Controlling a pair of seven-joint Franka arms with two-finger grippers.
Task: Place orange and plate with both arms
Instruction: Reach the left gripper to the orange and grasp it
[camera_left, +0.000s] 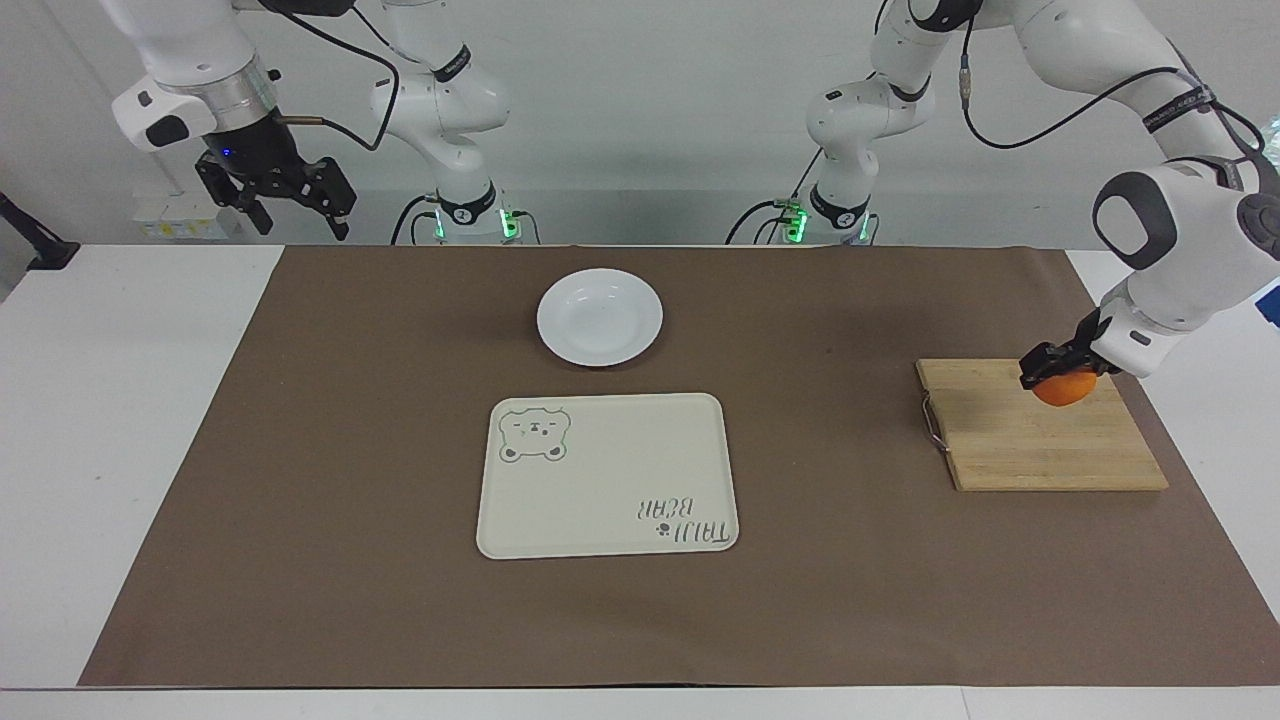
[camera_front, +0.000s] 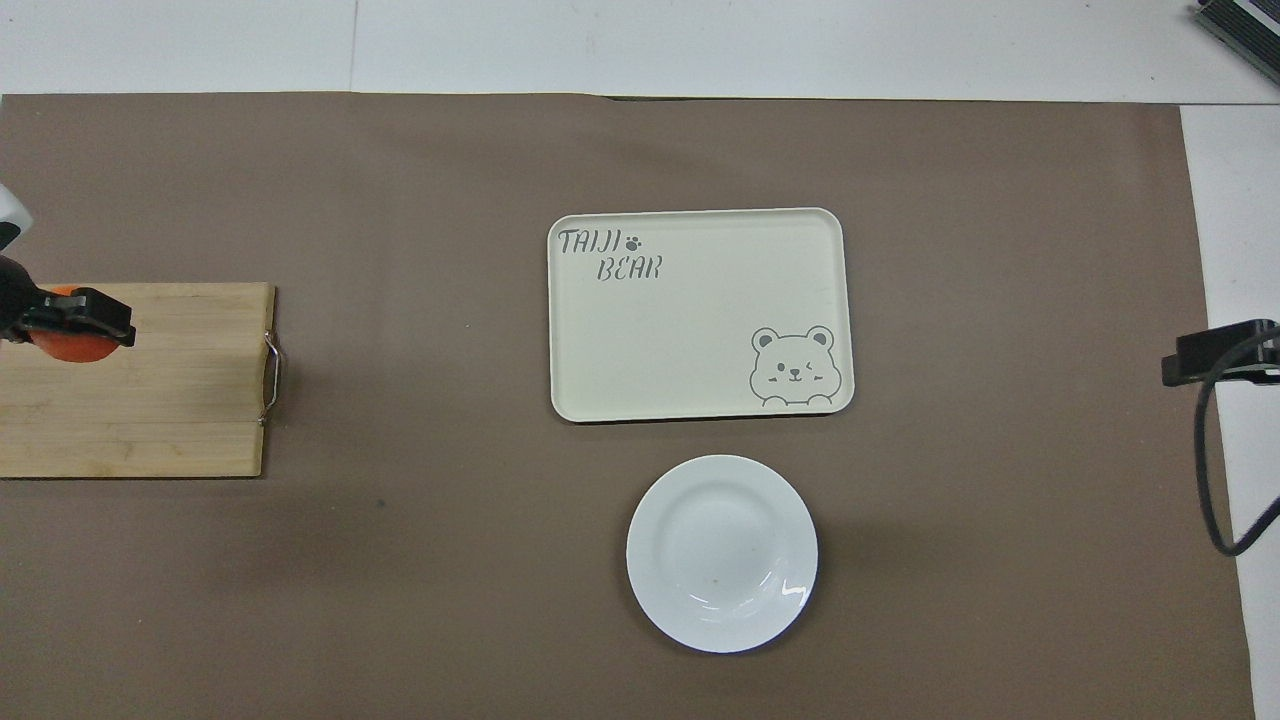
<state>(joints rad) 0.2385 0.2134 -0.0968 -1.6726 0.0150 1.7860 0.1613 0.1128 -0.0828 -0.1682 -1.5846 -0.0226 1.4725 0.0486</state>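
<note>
Left pincer (camera_left: 1058, 366) is clamped on the orange (camera_left: 1064, 388), raised over the cutting board (camera_left: 1040, 440). Next: carry it to the plate (camera_left: 600, 317). Right pincer (camera_left: 285, 200) waits, fingers apart.

The orange (camera_left: 1063, 388), small and bright, sits clamped in the left gripper (camera_left: 1052, 366). The glossy white plate (camera_left: 599, 317) lies flat, well apart from it.

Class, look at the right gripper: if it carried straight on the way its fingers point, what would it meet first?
The right gripper, open, points down at the table; probably that first, though depth is unclear.
</note>
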